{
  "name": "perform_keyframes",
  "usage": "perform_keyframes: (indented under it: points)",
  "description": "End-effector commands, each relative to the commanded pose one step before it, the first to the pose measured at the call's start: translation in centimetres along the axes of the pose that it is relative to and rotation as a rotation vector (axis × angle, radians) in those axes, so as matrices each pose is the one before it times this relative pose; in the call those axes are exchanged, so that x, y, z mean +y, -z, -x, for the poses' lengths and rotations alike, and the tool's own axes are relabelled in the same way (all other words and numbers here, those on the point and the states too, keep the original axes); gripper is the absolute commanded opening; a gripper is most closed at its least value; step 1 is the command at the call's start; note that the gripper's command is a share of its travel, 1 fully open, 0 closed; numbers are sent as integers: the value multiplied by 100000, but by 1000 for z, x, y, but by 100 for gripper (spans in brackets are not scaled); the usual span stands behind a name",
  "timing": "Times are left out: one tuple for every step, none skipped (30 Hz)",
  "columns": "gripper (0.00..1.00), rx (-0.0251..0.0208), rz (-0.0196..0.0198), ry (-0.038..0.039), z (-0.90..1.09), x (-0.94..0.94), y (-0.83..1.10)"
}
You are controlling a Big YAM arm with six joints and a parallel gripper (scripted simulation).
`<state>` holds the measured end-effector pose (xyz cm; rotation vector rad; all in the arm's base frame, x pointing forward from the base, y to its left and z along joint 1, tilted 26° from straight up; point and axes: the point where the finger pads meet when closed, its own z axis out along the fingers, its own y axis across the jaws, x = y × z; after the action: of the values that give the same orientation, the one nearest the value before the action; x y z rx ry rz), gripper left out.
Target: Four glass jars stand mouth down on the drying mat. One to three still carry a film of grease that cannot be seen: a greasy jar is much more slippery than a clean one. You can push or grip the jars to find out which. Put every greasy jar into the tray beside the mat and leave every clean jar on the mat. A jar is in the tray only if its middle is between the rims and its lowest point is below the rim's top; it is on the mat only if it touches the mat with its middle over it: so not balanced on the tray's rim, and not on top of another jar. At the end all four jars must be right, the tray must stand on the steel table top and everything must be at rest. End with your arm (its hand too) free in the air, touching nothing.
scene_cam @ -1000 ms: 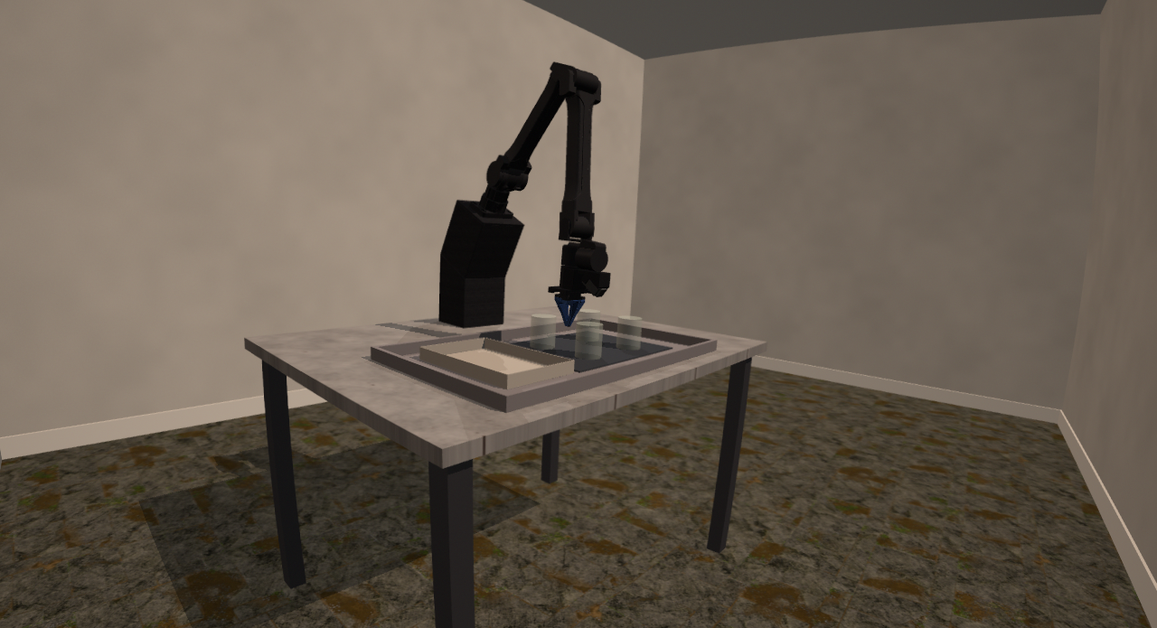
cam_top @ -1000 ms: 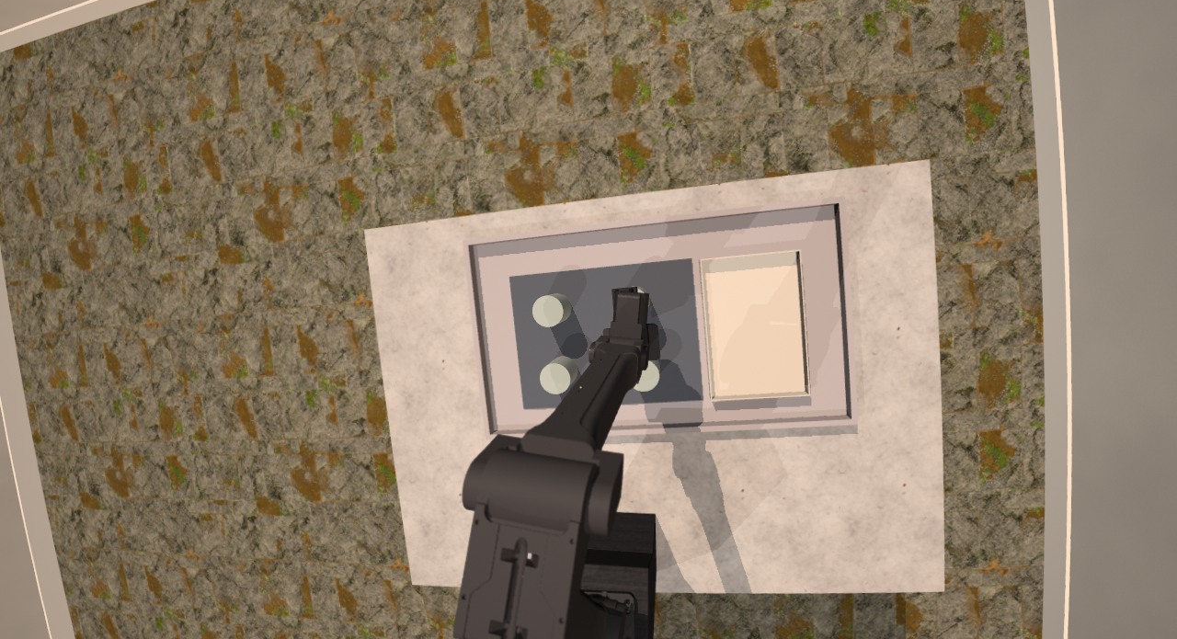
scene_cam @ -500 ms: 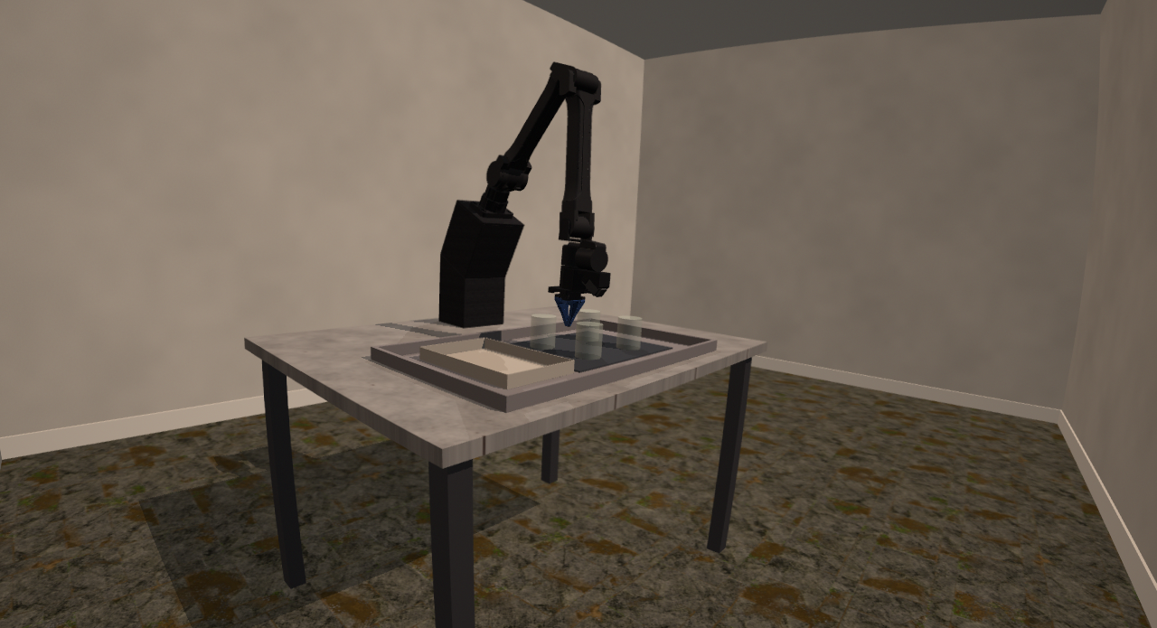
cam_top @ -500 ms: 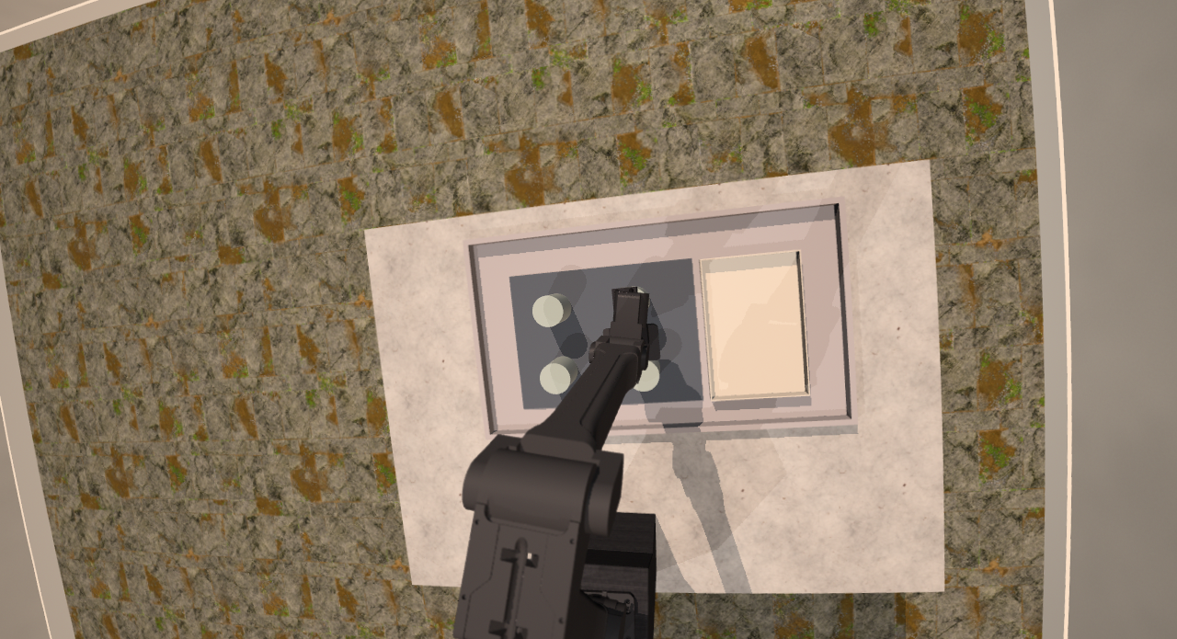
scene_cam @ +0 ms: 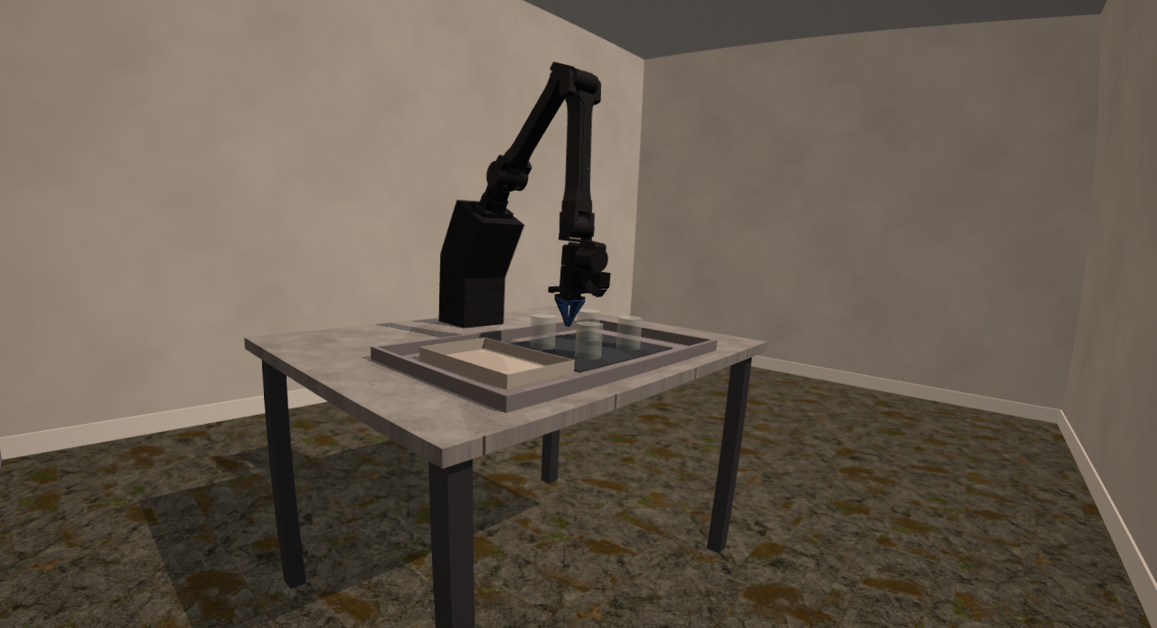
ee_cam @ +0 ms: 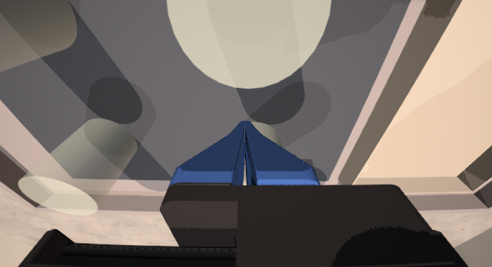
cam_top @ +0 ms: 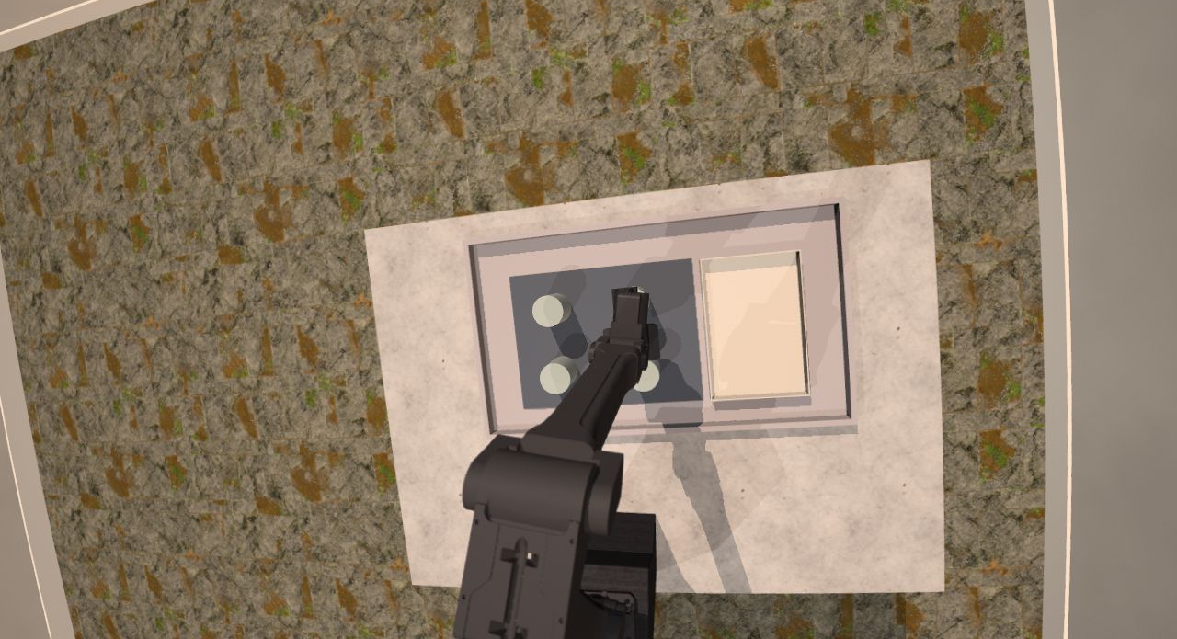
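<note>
We find the gripper (cam_top: pixel 627 291) (scene_cam: pixel 569 323) (ee_cam: pixel 244 128) fully closed, holding nothing; we advise low, gentle nudges on the jar (cam_top: pixel 643 290) (scene_cam: pixel 588 343) (ee_cam: pixel 249 55) nearest the desk's (cam_top: pixel 428 347) (scene_cam: pixel 355 386) (ee_cam: pixel 132 225) far tray-side corner.

black arm (cam_top: pixel 526 491) (scene_cam: pixel 578 151) | dark screws | gripper (scene_cam: pixel 569 325) (ee_cam: pixel 244 128) fingers blue (tapered)

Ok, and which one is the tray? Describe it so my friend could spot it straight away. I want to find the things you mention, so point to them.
On the pale table (cam_top: pixel 897 504) (scene_cam: pixel 339 381), find the large rectangular rim around the dark mat (cam_top: pixel 604 279) (scene_cam: pixel 647 349). Inside it, beside the mat, sits the tray (cam_top: pixel 755 326) (scene_cam: pixel 477 361): shallow, cream-coloured and four-sided. Unlike the flat, dark mat, it has raised walls and holds no jars.
</note>
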<state>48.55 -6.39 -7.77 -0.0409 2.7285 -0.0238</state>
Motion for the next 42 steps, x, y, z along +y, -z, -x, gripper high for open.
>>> perform_keyframes:
  points:
    - [0,-3624,-383,253,1250,-141,637]
    - [0,0,0,0,0,0,0]
    - [0,0,0,0,0,0,0]
    - [0,0,0,0,0,0,0]
    - [0,0,0,0,0,0,0]
    - [0,0,0,0,0,0,0]
    - [0,0,0,0,0,0,0]
    - [0,0,0,0,0,0,0]
    - [0,0,0,0,0,0,0]
    - [0,0,0,0,0,0,0]
    - [0,0,0,0,0,0,0]
    - [0,0,0,0,0,0,0]
    - [0,0,0,0,0,0,0]
    - [0,0,0,0,0,0,0]
    - [0,0,0,0,0,0,0]
    - [0,0,0,0,0,0,0]
    - [0,0,0,0,0,0,0]
    - [0,0,0,0,0,0,0]
    - [0,0,0,0,0,0,0]
    - [0,0,0,0,0,0,0]
    - [0,0,0,0,0,0,0]
    - [0,0,0,0,0,0,0]
    - [0,0,0,0,0,0,0]
    - [0,0,0,0,0,0,0]
    - [0,0,0,0,0,0,0]
    - [0,0,0,0,0,0,0]
    - [0,0,0,0,0,0,764]
    - [0,0,0,0,0,0,764]
    - [0,0,0,0,0,0,764]
    - [0,0,0,0,0,0,764]
    - [0,0,0,0,0,0,764]
    - [0,0,0,0,0,0,764]
    - [0,0,0,0,0,0,764]
    - [0,0,0,0,0,0,0]
    - [0,0,0,0,0,0,0]
    - [0,0,0,0,0,0,764]
    - [0,0,0,0,0,0,764]
    - [0,0,0,0,0,0,764]
    - [0,0,0,0,0,0,0]
    - [0,0,0,0,0,0,0]
    - [0,0,0,0,0,0,0]
    - [0,0,0,0,0,0,0]
